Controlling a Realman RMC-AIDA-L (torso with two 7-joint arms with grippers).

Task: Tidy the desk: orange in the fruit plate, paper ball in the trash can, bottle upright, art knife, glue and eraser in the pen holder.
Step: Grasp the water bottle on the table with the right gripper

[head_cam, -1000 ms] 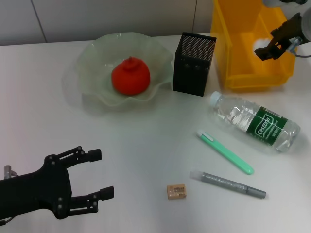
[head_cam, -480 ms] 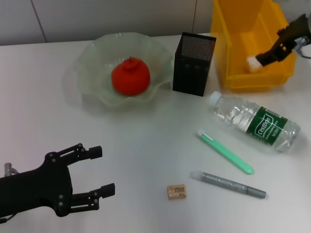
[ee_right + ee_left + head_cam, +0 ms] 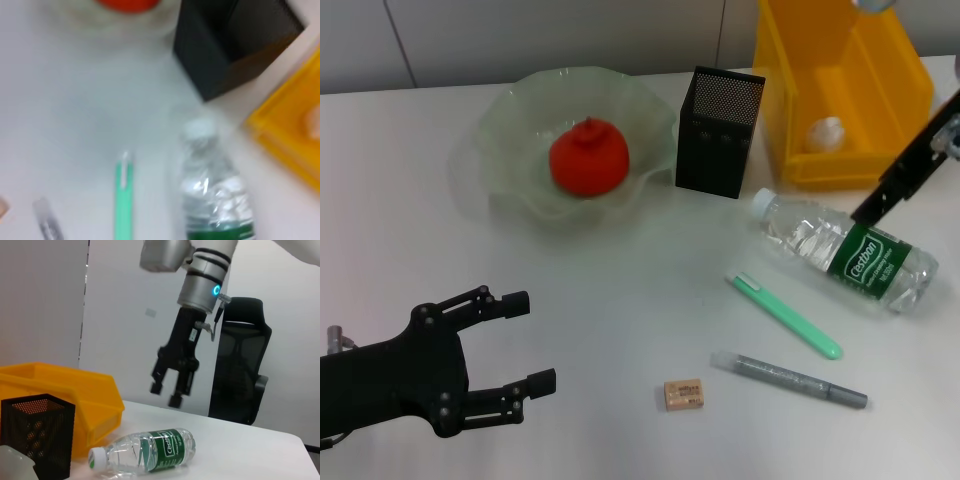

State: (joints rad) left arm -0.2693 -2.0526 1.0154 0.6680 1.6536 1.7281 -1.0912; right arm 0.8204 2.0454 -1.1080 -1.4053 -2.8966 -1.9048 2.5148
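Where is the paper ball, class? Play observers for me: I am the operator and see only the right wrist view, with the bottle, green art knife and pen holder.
Observer: The paper ball lies inside the yellow bin, beyond the bottle.
Operator: Is my right gripper holding anything?
Observer: No. The left wrist view shows the right gripper open and empty, hanging above the lying bottle.
Operator: And the left gripper?
Observer: The left gripper is open over the near left part of the table, away from every item.
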